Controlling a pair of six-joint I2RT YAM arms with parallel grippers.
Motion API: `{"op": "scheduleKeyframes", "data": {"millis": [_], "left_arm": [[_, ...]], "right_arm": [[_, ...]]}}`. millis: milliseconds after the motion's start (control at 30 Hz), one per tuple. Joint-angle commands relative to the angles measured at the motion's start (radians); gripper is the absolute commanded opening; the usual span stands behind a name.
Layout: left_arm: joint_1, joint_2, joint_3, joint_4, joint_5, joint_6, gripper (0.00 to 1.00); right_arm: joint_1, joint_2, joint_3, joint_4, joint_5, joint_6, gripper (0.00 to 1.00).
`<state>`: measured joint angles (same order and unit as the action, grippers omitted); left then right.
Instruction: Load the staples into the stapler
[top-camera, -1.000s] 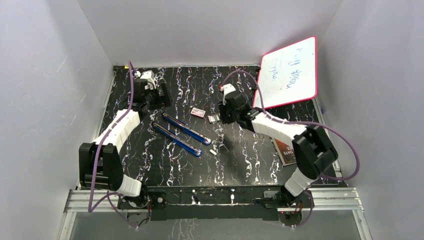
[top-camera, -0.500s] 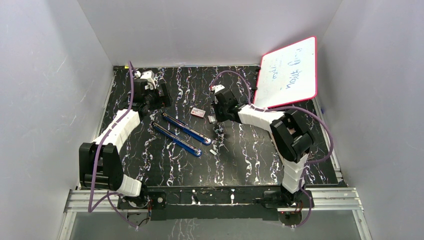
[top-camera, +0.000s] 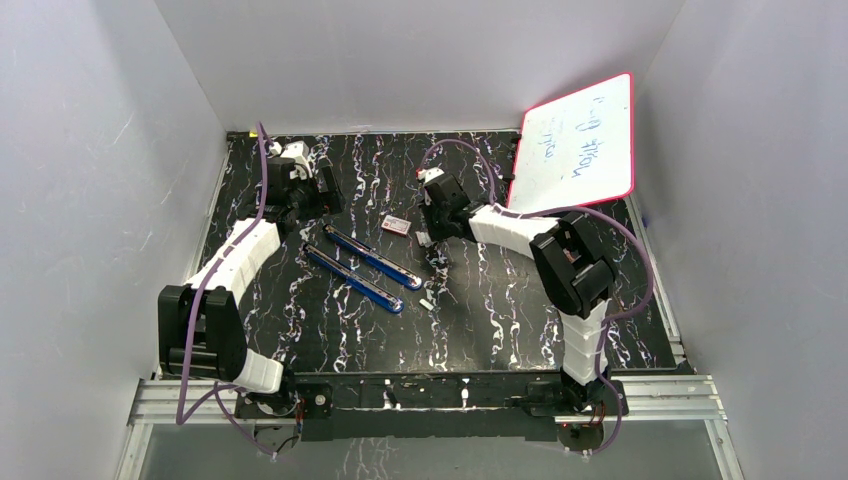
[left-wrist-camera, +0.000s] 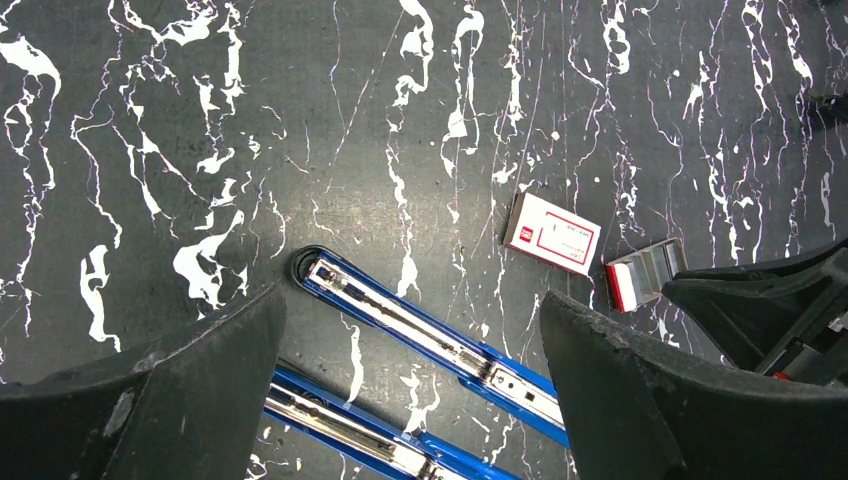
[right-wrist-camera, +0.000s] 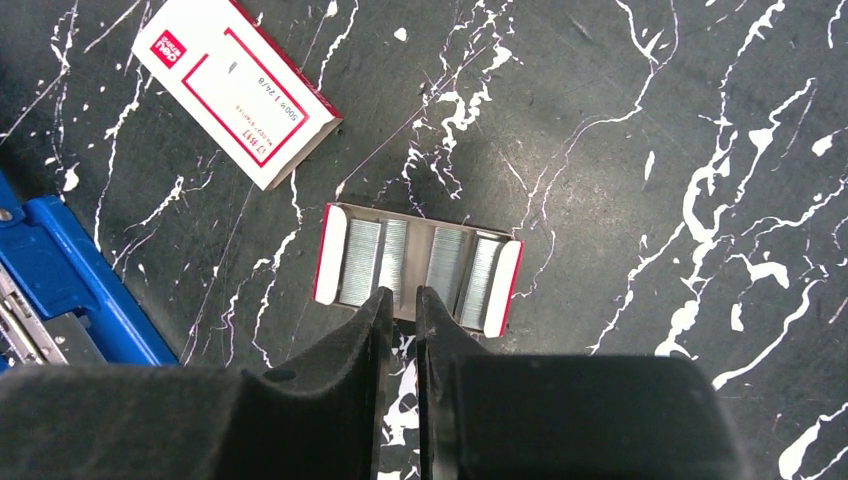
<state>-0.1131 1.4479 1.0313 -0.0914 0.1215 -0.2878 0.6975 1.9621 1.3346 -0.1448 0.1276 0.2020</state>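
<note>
- Left gripper: gapes wide with nothing between its black fingers; hangs above the far-left part of the black white-veined marble table, facing down towards the stapler
- Long blue metal stapler: lies flat near the table's middle as two parallel blue bars with silvery channels facing up; cannot tell from these views whether the bars join
- Short silvery-grey metal staple strips: sit side by side, four in all with a gap in the middle, inside a small shallow open tray with red-and-white ends; rest on the table just beyond the stapler's right end, none in the stapler
- Right gripper: holds its fingers drawn nearly together, only a thin slit between them; hangs with the tips over the tray's near edge, in line with the middle gap; shows no strip between the pads, and cannot tell whether the tips touch the tray
- Small red-and-white cardboard box: lies closed and flat near one corner of the tray, apart from it
- Small pale loose piece: lies on the table just beside the near bar's right end; too small to identify
- White board with a pink rim: leans at the far-right corner, with handwriting on it
</note>
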Motion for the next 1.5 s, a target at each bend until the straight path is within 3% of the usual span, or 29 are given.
{"op": "scheduleKeyframes", "data": {"millis": [0, 467, 1467], "left_arm": [[0.004, -0.004, 0.036, -0.015, 0.015, 0.007, 0.96], [0.004, -0.007, 0.036, -0.014, 0.015, 0.007, 0.96], [0.005, -0.013, 0.036, -0.019, 0.003, 0.013, 0.97]], "right_arm": [[-0.001, 0.017, 0.053, 0.002, -0.005, -0.016, 0.22], [-0.002, 0.034, 0.069, 0.001, 0.032, -0.017, 0.27], [-0.002, 0.092, 0.107, -0.004, 0.058, -0.027, 0.19]]}}
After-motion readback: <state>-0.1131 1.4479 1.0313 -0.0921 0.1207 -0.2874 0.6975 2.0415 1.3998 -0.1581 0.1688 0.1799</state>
